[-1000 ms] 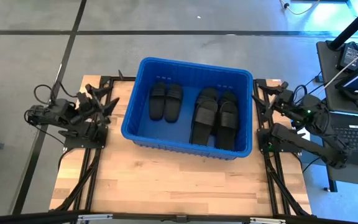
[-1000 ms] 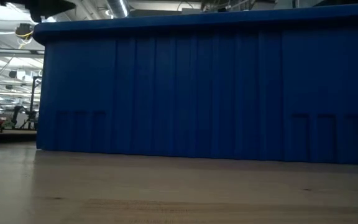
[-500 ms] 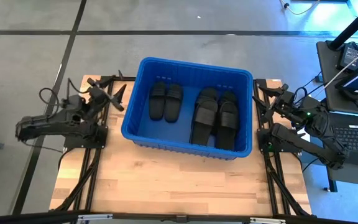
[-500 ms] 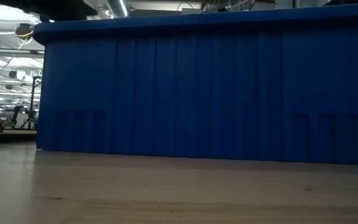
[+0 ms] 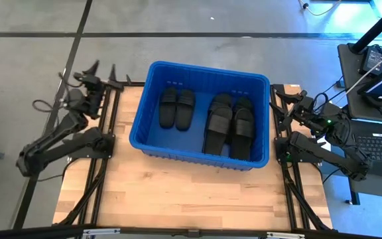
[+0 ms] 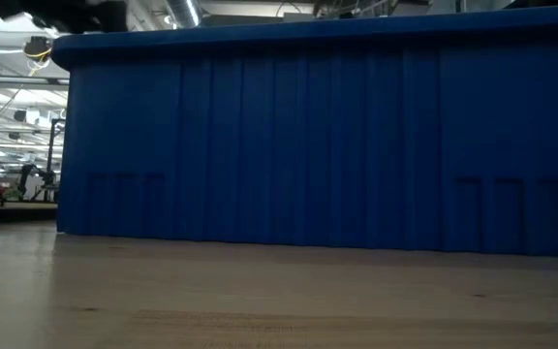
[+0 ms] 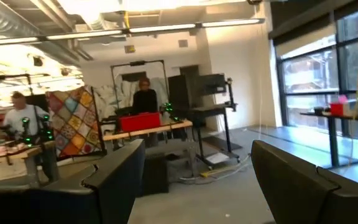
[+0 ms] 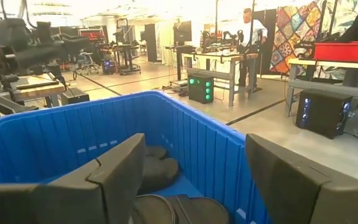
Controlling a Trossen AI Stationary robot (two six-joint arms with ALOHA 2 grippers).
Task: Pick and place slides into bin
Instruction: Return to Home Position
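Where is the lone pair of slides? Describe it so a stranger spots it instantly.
Find the blue bin mid-table. Inside, toward the left arm, lies the lone pair, side by side. It is shorter than the piled slides beside it.

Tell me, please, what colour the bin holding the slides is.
The bin is bright blue, clearest in the high view.

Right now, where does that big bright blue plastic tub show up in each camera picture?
High view: the big bright blue plastic tub sits mid-table, between the arms.
Low view: its ribbed wall fills most of it.
Left wrist view: absent; the left gripper faces the room.
Right wrist view: just ahead of the right gripper.
Shared landmark: black rubber slides inside, in high and right wrist views.
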